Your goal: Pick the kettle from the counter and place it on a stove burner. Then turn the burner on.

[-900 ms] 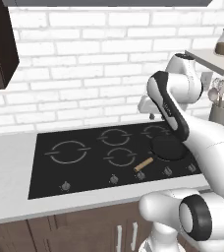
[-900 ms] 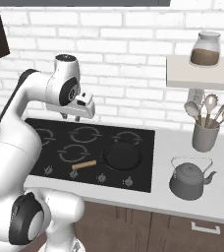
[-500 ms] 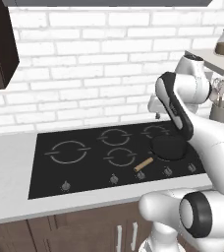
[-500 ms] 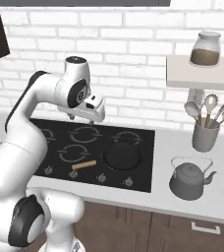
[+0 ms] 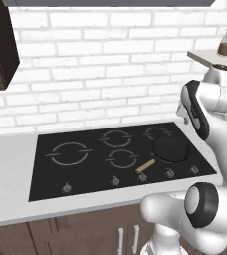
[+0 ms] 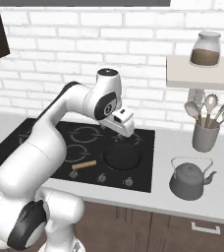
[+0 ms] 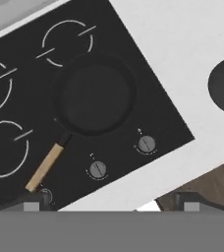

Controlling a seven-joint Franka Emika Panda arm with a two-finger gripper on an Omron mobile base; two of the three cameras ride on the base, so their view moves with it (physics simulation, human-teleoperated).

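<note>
— Two big flat surfaces: what are they?
— Smooth pale counter (image 6: 202,199) and, set into it, the glossy black cooktop (image 5: 85,174) with grey ring markings; each ring marks a stove burner (image 5: 69,154).
— Next down?
— Round dark pan (image 6: 122,154) with a wooden handle, on the cooktop.
— And the kettle (image 6: 188,178)?
— Squat silver-grey metal, thin wire arch, right of the cooktop in the right base view; the hand view catches just its dark edge.
— Gripper (image 6: 122,123)?
— Above the pan; I cannot tell its spread.
</note>
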